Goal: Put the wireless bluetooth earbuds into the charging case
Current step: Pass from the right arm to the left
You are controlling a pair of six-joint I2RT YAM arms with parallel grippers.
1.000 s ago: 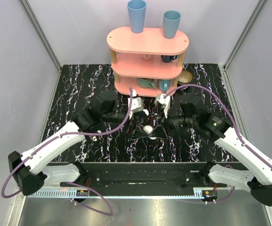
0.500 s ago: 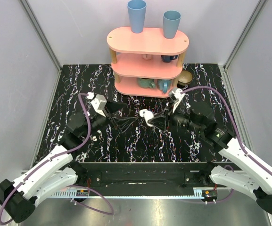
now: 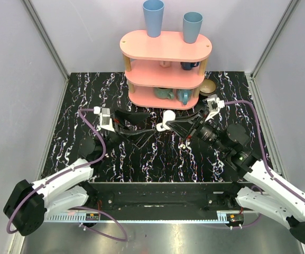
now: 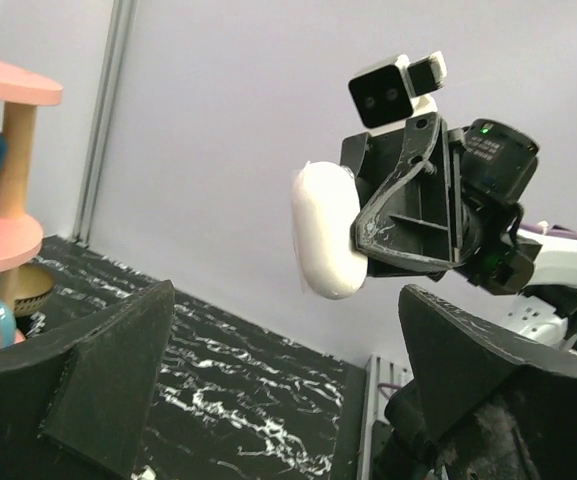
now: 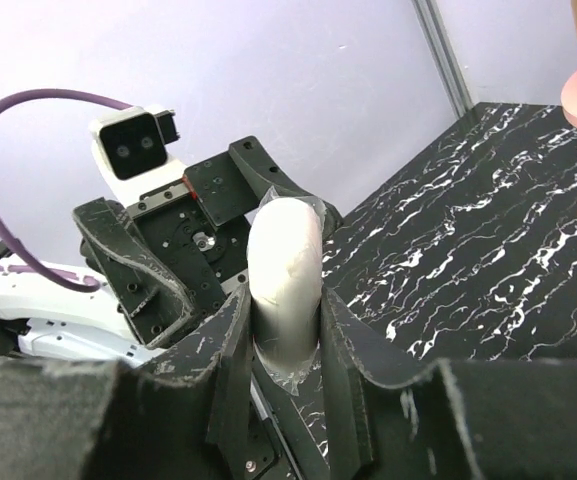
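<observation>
One case (image 3: 168,117), mid-frame and aloft: the right end effector (image 5: 286,335) grips it, the left end effector (image 4: 286,300) gapes wide open nearby. The right should hold firm while the left squares up to it.

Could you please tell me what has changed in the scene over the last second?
The right pincer, keeping its grip on the charging case, carried it from mid-table towards the pink shelf. The left pincer drew back to the left, open throughout, and now faces the case. Nothing was newly gripped or released. The shelf and the blue cups stayed put.
</observation>
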